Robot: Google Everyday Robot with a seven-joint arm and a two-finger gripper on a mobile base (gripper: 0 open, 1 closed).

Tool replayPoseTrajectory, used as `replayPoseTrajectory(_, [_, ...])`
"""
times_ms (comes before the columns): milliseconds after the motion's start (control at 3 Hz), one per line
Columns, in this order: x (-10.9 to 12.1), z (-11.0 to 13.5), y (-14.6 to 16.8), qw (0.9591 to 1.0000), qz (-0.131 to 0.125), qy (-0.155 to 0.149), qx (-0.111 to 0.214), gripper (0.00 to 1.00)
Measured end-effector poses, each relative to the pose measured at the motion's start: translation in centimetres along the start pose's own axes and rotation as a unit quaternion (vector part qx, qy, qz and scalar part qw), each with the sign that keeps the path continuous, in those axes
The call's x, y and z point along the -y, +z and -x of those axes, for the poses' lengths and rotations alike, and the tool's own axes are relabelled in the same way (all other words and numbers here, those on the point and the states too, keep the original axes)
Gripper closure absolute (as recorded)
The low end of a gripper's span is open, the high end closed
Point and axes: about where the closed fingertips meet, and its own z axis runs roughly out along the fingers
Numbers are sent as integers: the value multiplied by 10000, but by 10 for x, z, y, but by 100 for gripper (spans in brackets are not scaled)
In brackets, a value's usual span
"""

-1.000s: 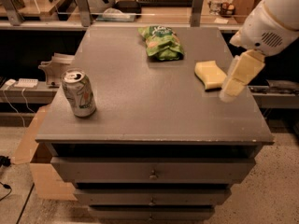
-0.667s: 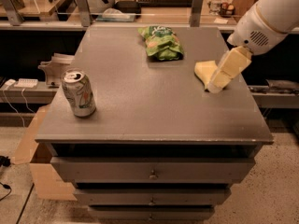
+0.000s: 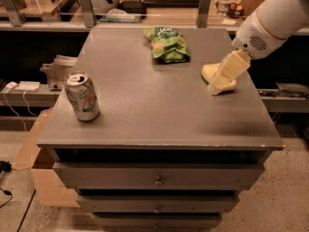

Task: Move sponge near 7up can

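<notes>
At right, claw (image 3: 218,85) over sponge (image 3: 207,72), perhaps touching, grip unclear, 7up can (image 3: 83,96) far left

7up can (image 3: 82,96) sits front-left on the cabinet (image 3: 154,108), claw (image 3: 218,87) over sponge (image 3: 208,72) at right.

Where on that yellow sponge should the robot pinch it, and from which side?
Probably across its narrow middle, from straight above: the sponge lies flat on the table, so only its long side faces can be squeezed. The gripper hangs over its right part.
</notes>
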Motion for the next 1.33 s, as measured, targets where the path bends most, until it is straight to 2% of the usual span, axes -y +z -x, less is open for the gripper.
replayPoseTrajectory(667, [36,-6,54,9974,2,713,106,0])
replayPoseTrajectory(1000, [44,-11,76,9946,68,1027,105,0])
replayPoseTrajectory(1333, [48,-13,90,9925,123,1211,83,0])
